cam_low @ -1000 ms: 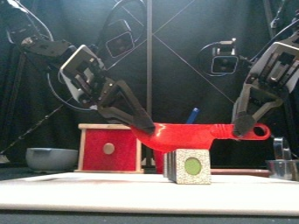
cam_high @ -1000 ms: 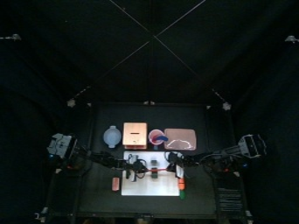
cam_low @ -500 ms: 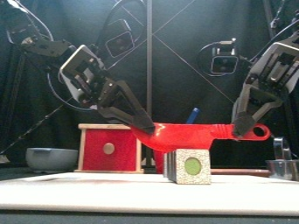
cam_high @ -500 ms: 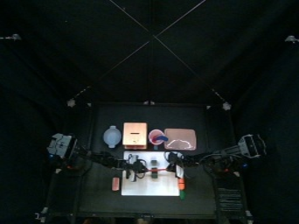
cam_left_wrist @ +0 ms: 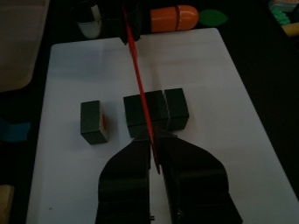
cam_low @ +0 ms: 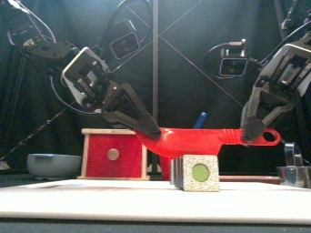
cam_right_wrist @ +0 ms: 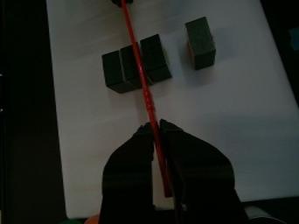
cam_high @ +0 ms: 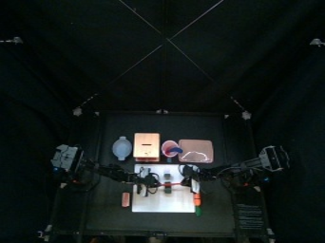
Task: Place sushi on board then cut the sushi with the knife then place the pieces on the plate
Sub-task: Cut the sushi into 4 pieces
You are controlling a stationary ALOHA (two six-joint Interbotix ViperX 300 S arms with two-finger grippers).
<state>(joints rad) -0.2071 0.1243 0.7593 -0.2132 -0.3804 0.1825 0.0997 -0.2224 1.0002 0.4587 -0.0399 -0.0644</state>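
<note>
The red toy knife (cam_low: 201, 138) hangs level over the white cutting board (cam_low: 73, 193), held at both ends. My left gripper (cam_low: 155, 136) is shut on one end and my right gripper (cam_low: 253, 136) on the handle end. Under it a dark green sushi block (cam_low: 195, 173) stands on the board, the knife just above its top. In the left wrist view the knife (cam_left_wrist: 136, 79) runs as a thin red line from my left gripper (cam_left_wrist: 149, 140) across a pair of sushi blocks (cam_left_wrist: 158, 112); a third block (cam_left_wrist: 91, 121) stands apart. The right wrist view shows my right gripper (cam_right_wrist: 152, 127) and the separate block (cam_right_wrist: 201, 42).
Behind the board stand the wooden box with a red drawer front (cam_low: 113, 155), the blue-grey bowl (cam_low: 54, 164) and the red cup (cam_high: 170, 148). The pink tray (cam_high: 197, 149) lies at the back right. An orange toy (cam_left_wrist: 173, 16) and a green one (cam_left_wrist: 212, 16) lie off the board's end.
</note>
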